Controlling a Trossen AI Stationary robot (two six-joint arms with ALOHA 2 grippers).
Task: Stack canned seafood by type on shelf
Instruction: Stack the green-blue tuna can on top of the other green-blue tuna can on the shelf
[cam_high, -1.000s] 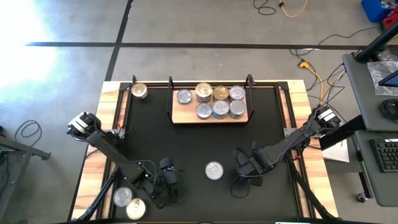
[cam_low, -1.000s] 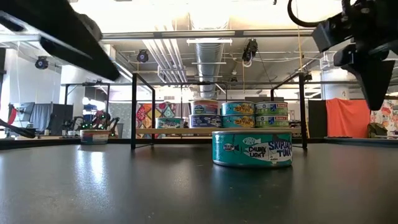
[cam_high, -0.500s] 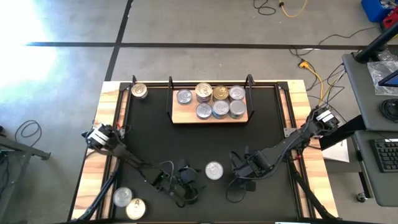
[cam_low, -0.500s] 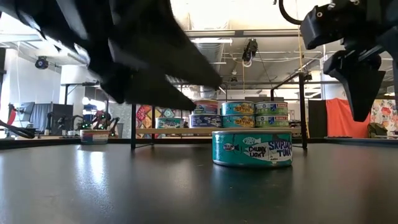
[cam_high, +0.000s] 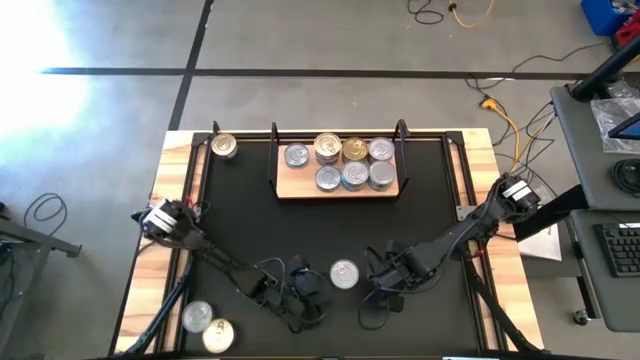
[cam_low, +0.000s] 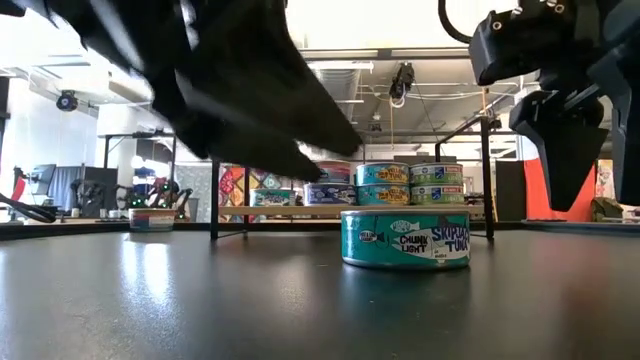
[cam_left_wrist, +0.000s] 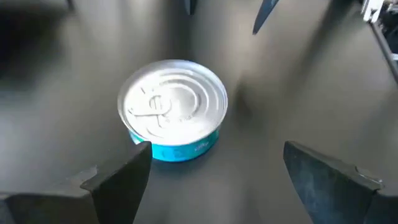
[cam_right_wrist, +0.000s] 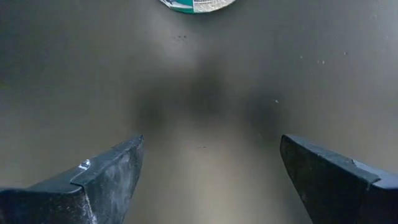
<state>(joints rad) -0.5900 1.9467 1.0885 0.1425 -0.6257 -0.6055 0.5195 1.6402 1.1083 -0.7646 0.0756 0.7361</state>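
A: The black desk (cam_high: 240, 215) carries the shelf (cam_high: 337, 187) at its far edge, with more than 7 tins on it. 1 teal tin (cam_high: 344, 274) sits alone near the front, between both arms.

B: Left end effector (cam_high: 303, 290) spread wide just beside it; right end effector (cam_high: 383, 287) equally wide on the other side, holding nothing.

A: I'd judge the tin rigid, fairly heavy, slick-sided. Pinch across its round wall.

B: 2 more tins (cam_high: 207, 326) sit at the front-left corner, labels unreadable.
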